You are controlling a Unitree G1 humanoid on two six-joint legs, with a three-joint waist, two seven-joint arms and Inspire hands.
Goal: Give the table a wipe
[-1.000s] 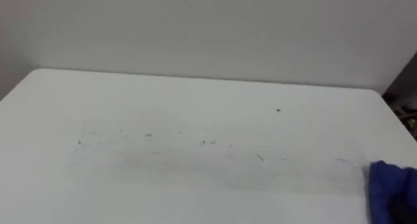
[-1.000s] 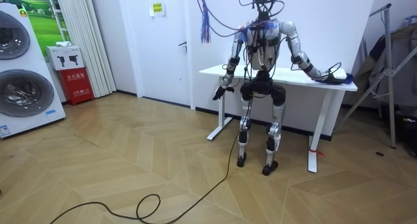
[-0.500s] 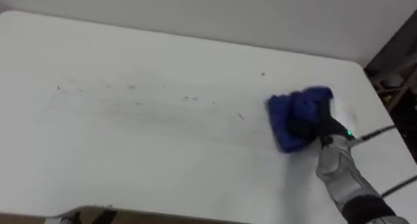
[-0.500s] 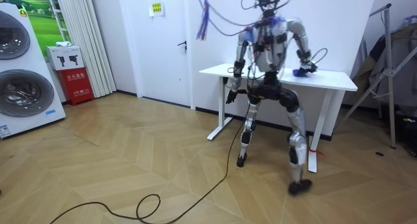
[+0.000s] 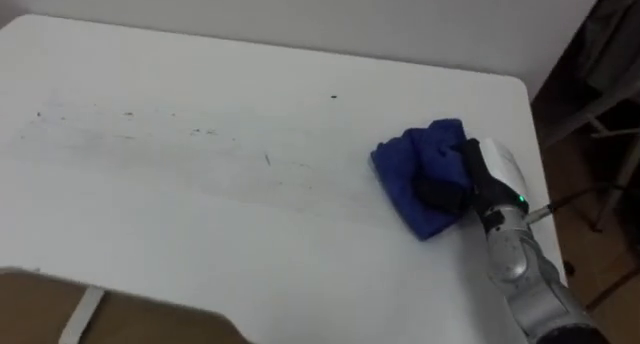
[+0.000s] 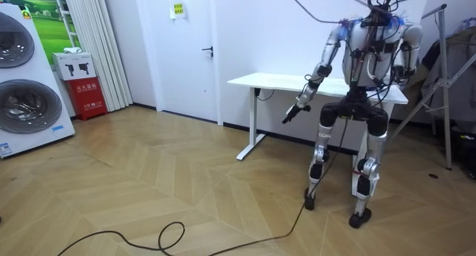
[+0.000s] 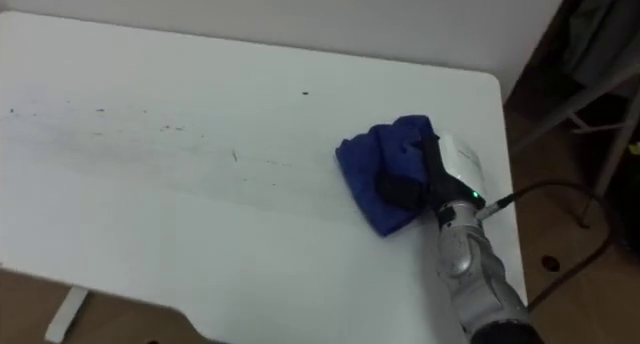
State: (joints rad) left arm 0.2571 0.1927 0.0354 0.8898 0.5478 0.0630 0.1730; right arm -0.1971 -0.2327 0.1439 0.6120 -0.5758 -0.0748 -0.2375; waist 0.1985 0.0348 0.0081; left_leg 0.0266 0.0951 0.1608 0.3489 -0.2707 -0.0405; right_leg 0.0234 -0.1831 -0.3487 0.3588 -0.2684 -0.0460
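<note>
My right hand [image 5: 468, 184] rests on a crumpled blue cloth [image 5: 412, 174] in the right part of the left eye view, at about mid height. My forearm comes up to it from the lower right corner. My dark fingers are curled into the cloth and grip it, and a fold of the fabric bunches up above them. The cloth lies flat on the white rectangular table [image 5: 200, 224], near the table's right edge but not over it. A band of faint dark marks [image 5: 130, 116] runs across the tabletop from the upper left towards the middle and ends short of the cloth. A small dark speck [image 5: 334, 97] sits apart from them, above and left of the cloth. A strip of wooden floor [image 5: 40, 309] shows past the table's near edge in the lower left corner. In the room view I stand at the end of the table on the view's right, facing it. My left hand [image 6: 288, 114] is held out towards the view's left, lower than the tabletop and clear of it. Its fingers are open.
</note>
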